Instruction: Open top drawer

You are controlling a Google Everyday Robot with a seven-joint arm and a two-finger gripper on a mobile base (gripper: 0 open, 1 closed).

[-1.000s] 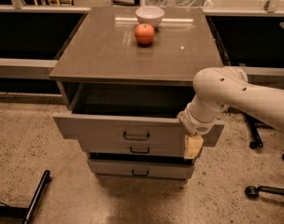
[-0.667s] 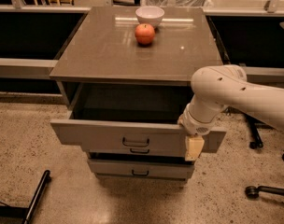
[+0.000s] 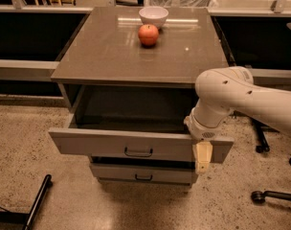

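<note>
The top drawer (image 3: 102, 144) of the grey cabinet stands pulled out toward me, its plain grey inside (image 3: 131, 111) showing. Its small dark pull handle (image 3: 138, 152) is at the centre of the front. My gripper (image 3: 203, 157) sits at the right end of the drawer front, hanging over its top edge, with the white arm (image 3: 231, 95) reaching in from the right. A narrower grey drawer (image 3: 143, 174) with a like handle shows below, slightly open.
A red apple (image 3: 148, 34) and a white bowl (image 3: 153, 16) sit at the back of the cabinet top (image 3: 112, 51). Black chair-base legs (image 3: 274, 195) lie on the floor at the right. A black bar (image 3: 38, 202) lies at lower left.
The top drawer has slid further out toward me, and my gripper has moved with its front edge.
</note>
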